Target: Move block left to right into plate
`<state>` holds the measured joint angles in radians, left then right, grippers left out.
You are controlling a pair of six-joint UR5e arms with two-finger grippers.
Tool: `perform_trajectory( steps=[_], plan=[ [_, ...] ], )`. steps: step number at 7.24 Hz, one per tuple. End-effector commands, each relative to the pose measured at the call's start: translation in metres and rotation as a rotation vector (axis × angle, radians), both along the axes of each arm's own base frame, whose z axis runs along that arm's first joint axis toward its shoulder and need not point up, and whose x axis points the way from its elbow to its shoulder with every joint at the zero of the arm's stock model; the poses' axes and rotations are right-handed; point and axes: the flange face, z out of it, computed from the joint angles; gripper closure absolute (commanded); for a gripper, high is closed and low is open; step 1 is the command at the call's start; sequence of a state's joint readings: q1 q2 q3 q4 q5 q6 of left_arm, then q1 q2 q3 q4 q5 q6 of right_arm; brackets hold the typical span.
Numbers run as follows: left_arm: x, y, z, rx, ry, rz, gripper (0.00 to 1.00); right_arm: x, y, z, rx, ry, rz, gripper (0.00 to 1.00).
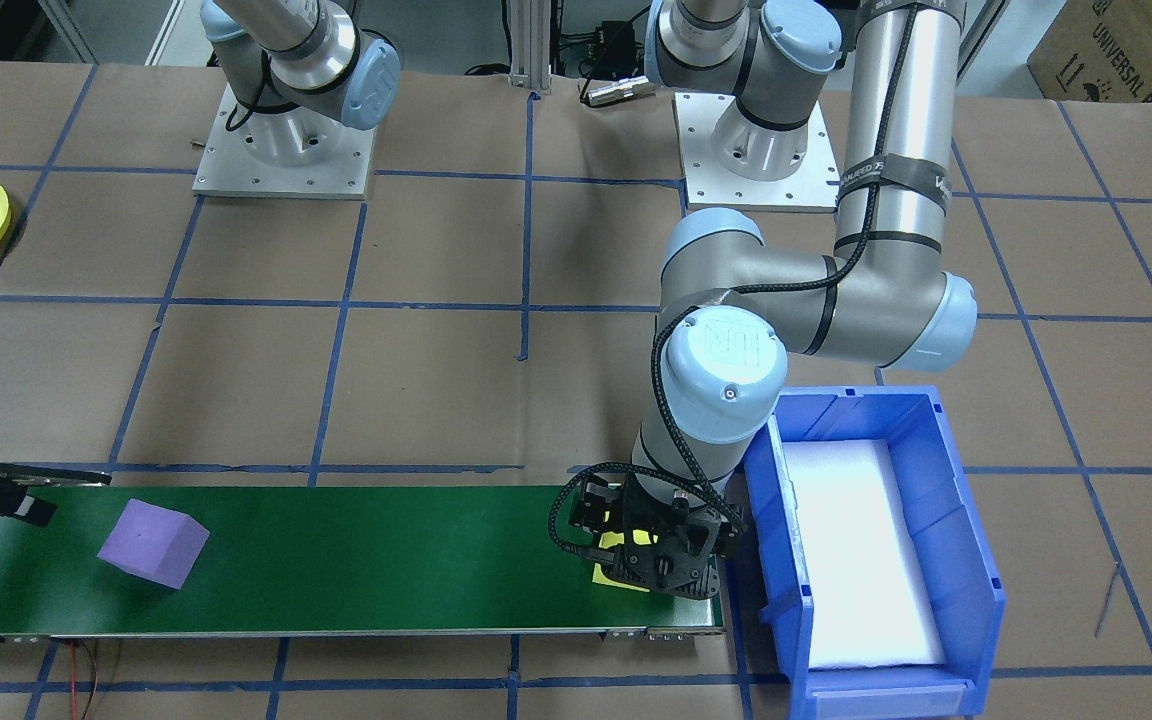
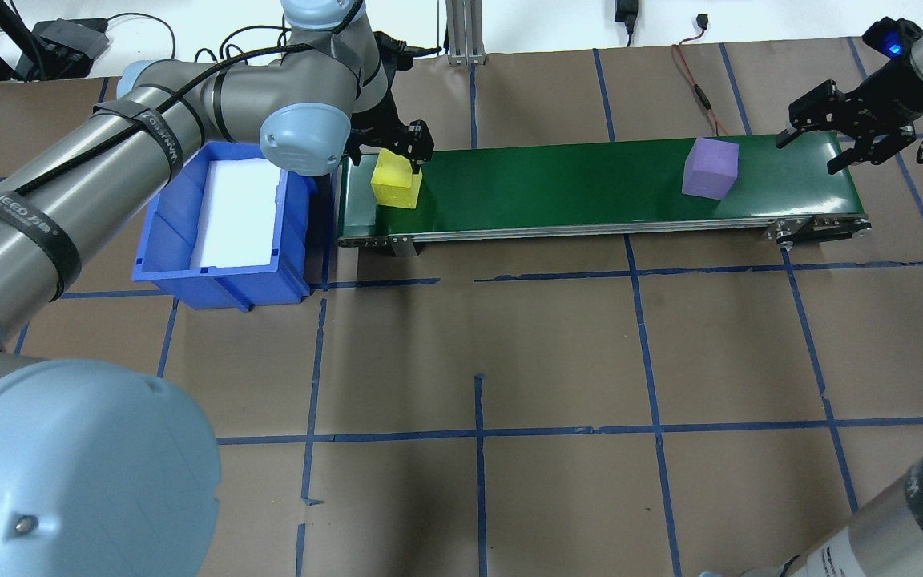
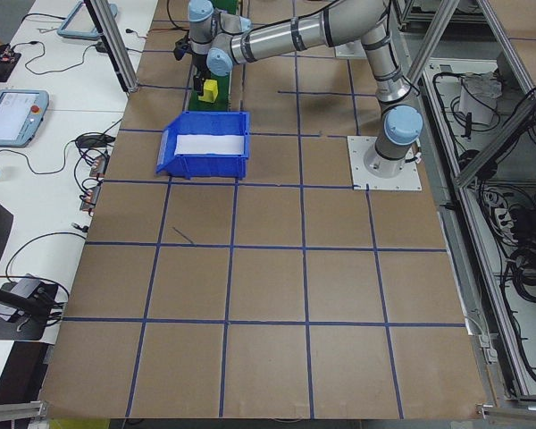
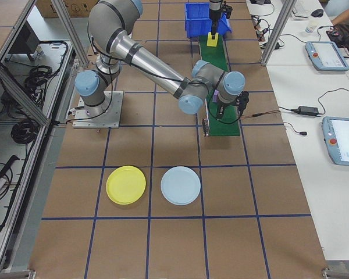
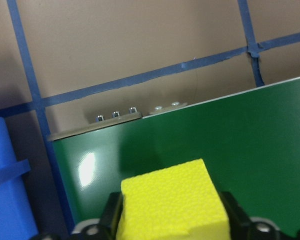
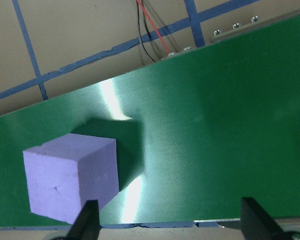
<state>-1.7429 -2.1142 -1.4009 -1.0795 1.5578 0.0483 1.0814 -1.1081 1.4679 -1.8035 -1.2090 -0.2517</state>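
A yellow block [image 2: 396, 180] sits at the left end of the green conveyor belt [image 2: 558, 184]. My left gripper [image 2: 399, 152] rises away from it. In the left wrist view its fingers [image 5: 111, 216] are open on both sides of the yellow block [image 5: 172, 200], so it is not shut on it. A purple block [image 2: 711, 167] lies near the belt's right end, tilted on the belt [image 1: 356, 560]. My right gripper [image 2: 816, 151] hovers open just beyond it, and the purple block [image 6: 70, 182] is left of its finger gap. The yellow plate [image 4: 125, 184] lies on the table, far from the belt.
A blue bin [image 2: 165, 240] with a white foam liner stands against the belt's left end, under my left arm. A pale blue plate [image 4: 180, 185] lies beside the yellow one. Red and black wires [image 2: 694, 76] run behind the belt. Brown paper with blue tape lines covers the table.
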Motion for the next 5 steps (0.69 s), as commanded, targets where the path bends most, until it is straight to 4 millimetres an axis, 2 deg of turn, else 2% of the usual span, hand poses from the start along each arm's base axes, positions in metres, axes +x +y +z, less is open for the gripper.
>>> perform_trajectory(
  steps=[1, 2, 3, 4, 5],
  plan=[
    [-0.002, 0.027, 0.066, -0.03, 0.007, -0.004, 0.0, -0.004, -0.005, 0.002, -0.026, 0.033, -0.013, 0.0],
    [0.0, 0.047, 0.1, -0.021, 0.004, -0.004, 0.0, -0.004, -0.004, -0.001, -0.018, 0.033, -0.025, 0.0],
    [0.012, 0.069, 0.134, -0.019, -0.007, 0.007, 0.0, -0.004, -0.005, 0.0, -0.016, 0.031, -0.033, 0.0],
    [0.06, 0.084, 0.163, 0.032, -0.018, 0.081, 0.0, -0.004, -0.005, -0.005, -0.002, 0.02, -0.059, 0.0],
    [0.11, 0.113, 0.194, 0.089, -0.014, 0.169, 0.0, -0.005, -0.007, -0.001, -0.009, 0.021, -0.069, 0.0]
  ],
)
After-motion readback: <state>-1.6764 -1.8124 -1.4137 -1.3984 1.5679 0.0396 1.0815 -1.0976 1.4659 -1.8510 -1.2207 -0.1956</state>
